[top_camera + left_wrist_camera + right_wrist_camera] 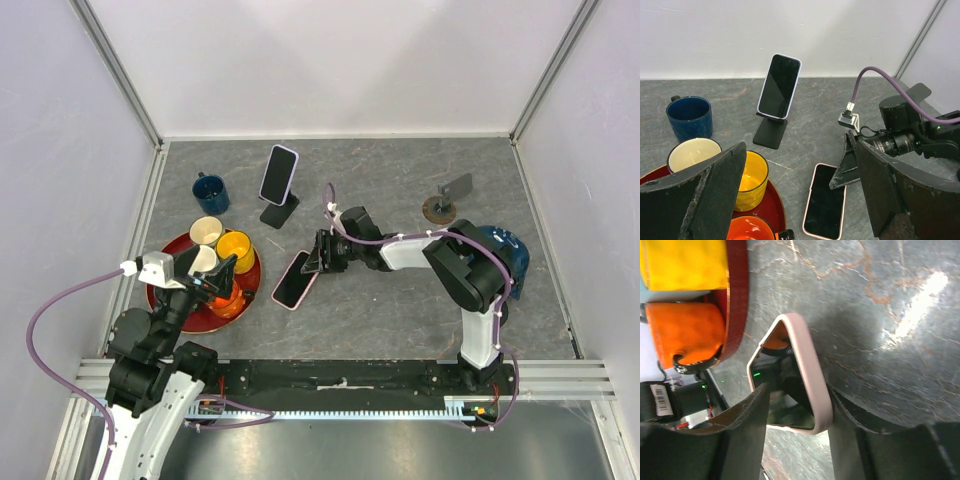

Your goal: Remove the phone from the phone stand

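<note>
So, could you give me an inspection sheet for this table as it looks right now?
Surface: grey stone-look table; no spills seen.
Job's things: phone propped on black stand; pink phone lying flat on the table; small stand empty.
Clutter: blue mug; red tray holding cups; blue object by the right arm.
Grippers: left tool open over the tray; right tool straddles the pink phone's end, grip unclear.
Cables: purple cable looping off each arm, none snagged that I can see.
Surroundings: white walls; nothing else seen.
</note>
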